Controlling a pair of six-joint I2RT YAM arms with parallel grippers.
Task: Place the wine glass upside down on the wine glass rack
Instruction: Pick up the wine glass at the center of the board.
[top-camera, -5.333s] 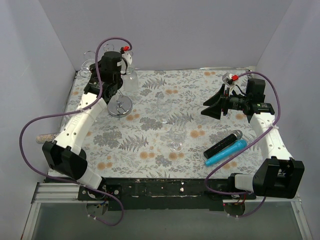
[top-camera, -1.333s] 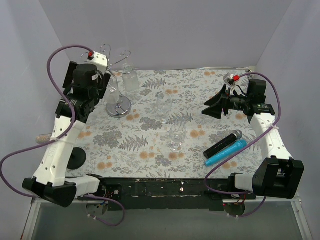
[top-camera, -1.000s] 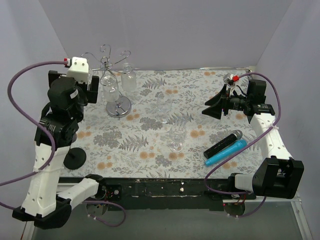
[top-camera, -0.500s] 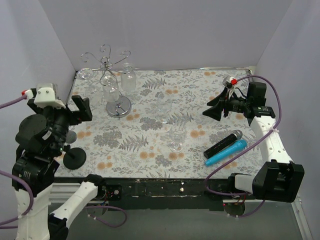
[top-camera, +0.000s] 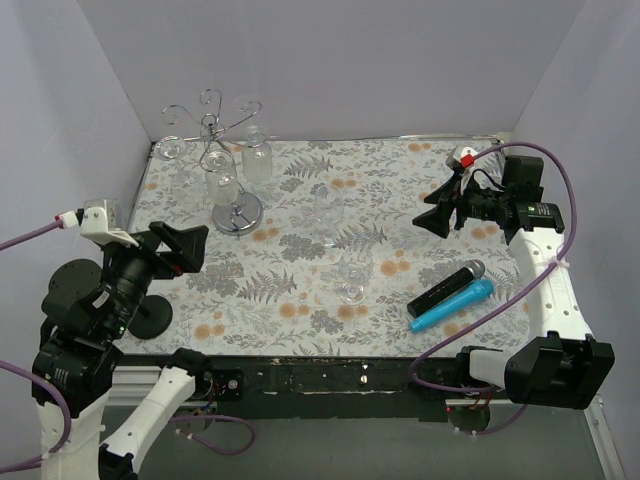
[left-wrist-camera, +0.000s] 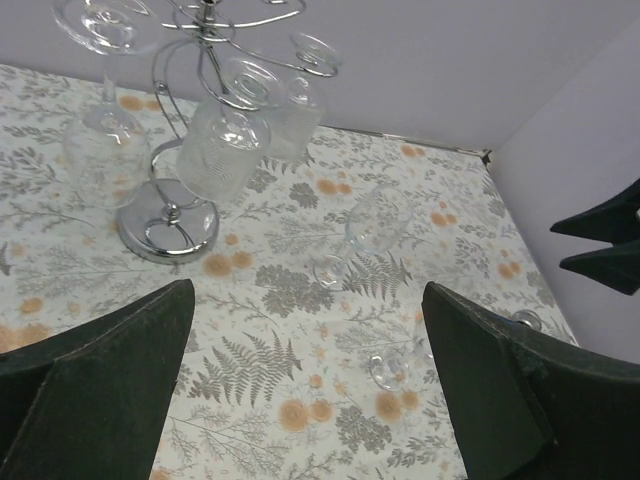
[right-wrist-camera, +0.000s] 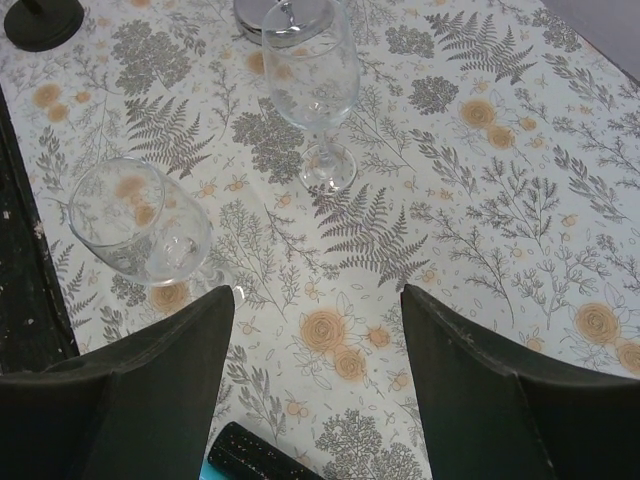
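The wine glass rack (top-camera: 213, 128) is a silver wire stand on a round shiny base (left-wrist-camera: 165, 222) at the far left. Three clear glasses hang from it upside down; one of them (left-wrist-camera: 222, 155) is beside the stem. Two more wine glasses stand upright mid-table: one farther back (top-camera: 328, 213) (right-wrist-camera: 310, 75), one nearer (top-camera: 352, 275) (right-wrist-camera: 140, 220). My left gripper (top-camera: 185, 248) (left-wrist-camera: 310, 330) is open and empty, raised over the near-left table, well away from the rack. My right gripper (top-camera: 438, 215) (right-wrist-camera: 315, 330) is open and empty, right of the standing glasses.
A black microphone (top-camera: 445, 288) and a blue one (top-camera: 452, 305) lie side by side at the near right. A black round stand base (top-camera: 150, 318) sits at the near left under my left arm. Lilac walls enclose the floral table.
My left arm has drawn back from the rack to the near-left edge, open and empty, leaving a glass hanging there. My right gripper has shifted slightly right.
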